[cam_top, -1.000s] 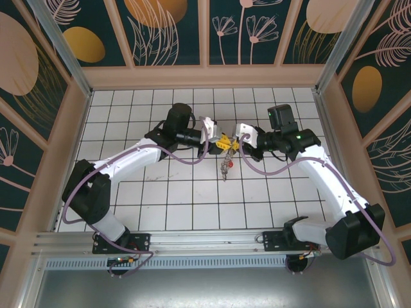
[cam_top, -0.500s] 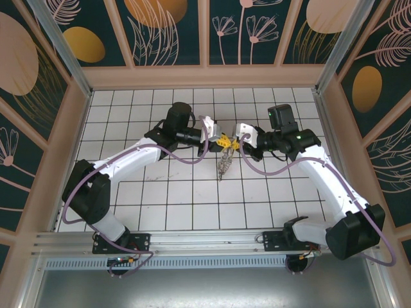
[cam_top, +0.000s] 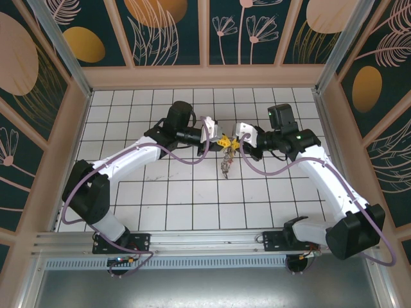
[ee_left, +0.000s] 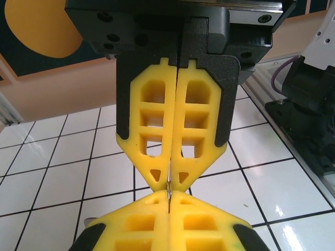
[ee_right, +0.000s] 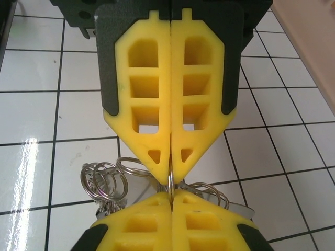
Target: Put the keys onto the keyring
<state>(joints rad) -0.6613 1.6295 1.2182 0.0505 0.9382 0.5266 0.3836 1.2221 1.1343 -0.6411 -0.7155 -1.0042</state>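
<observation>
**Two pincers meet tip to tip on a thin ring**

Over the middle of the white tiled counter (cam_top: 160, 192), the left pincer (cam_top: 221, 140) and the right pincer (cam_top: 234, 145) point at each other, their yellow tips all but touching. Both are narrowed right down. In each wrist view the paired yellow fingers press flat together along a straight seam. A thin silvery wire, the keyring (ee_right: 171, 183), runs from one seam into the other, so both pincers are nipping its edge.

The keys (cam_top: 225, 164) show from above as a small dark bunch hanging just below the meeting point, between the two arms. Whether its lower end touches the counter cannot be told.

In the right wrist view, a cluster of loose silvery split rings (ee_right: 103, 180) hangs to the left of the pinched wire, and more wire loops curve out on its right. Their links to the bunch are hidden behind the fingers.
</observation>
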